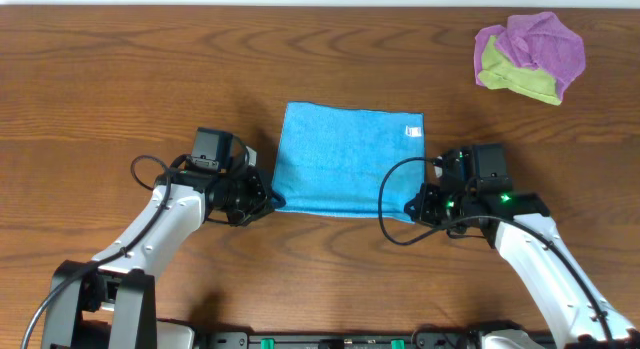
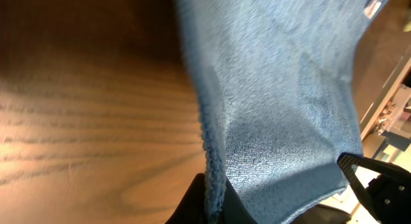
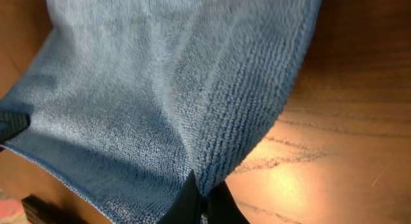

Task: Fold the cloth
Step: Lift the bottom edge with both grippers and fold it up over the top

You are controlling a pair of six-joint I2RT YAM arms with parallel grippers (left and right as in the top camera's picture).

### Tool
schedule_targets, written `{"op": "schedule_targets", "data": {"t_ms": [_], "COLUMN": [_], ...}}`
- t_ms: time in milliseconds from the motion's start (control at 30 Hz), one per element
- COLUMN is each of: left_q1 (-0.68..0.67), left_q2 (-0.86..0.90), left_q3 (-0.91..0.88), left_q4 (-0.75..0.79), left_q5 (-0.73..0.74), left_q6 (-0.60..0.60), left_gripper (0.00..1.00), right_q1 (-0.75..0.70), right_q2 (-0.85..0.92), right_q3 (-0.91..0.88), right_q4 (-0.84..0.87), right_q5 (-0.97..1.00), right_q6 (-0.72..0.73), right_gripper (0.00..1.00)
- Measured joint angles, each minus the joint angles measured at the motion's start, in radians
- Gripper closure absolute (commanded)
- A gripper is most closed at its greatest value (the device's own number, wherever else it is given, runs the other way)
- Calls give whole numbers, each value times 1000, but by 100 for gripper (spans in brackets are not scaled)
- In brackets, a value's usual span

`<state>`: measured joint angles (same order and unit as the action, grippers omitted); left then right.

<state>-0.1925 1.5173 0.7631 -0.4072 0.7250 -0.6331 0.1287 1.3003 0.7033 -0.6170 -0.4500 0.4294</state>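
Note:
A blue cloth (image 1: 345, 159) lies flat on the wooden table, with a white tag at its far right corner. My left gripper (image 1: 268, 201) is shut on the cloth's near left corner; the left wrist view shows the cloth's edge (image 2: 215, 179) pinched between the black fingers (image 2: 212, 201). My right gripper (image 1: 415, 211) is shut on the near right corner; the right wrist view shows the cloth (image 3: 173, 89) pinched between the fingers (image 3: 204, 201). The near edge of the cloth is slightly raised between the two grippers.
A crumpled purple and yellow-green pile of cloths (image 1: 530, 57) lies at the far right of the table. Bare wooden tabletop (image 1: 120, 79) surrounds the blue cloth. The arms' cables hang near the front edge.

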Motion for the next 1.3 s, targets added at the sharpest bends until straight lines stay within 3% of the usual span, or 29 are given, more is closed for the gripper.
{"op": "schedule_targets", "data": {"t_ms": [600, 833, 1300], "left_q1": [-6, -8, -13], "left_q2": [8, 107, 368], "left_q3": [20, 66, 345], "left_q4": [294, 357, 389], "left_q5": [-117, -129, -150], "left_q6": [-115, -154, -156], "left_gripper": [94, 94, 94], "right_q1": [4, 3, -24], "right_q2": [3, 37, 241], "right_q3": [-1, 1, 109], "right_q4": [208, 267, 403], "right_q5": [93, 118, 154], "right_q6": [43, 55, 64], "right_gripper": [99, 99, 99]}}
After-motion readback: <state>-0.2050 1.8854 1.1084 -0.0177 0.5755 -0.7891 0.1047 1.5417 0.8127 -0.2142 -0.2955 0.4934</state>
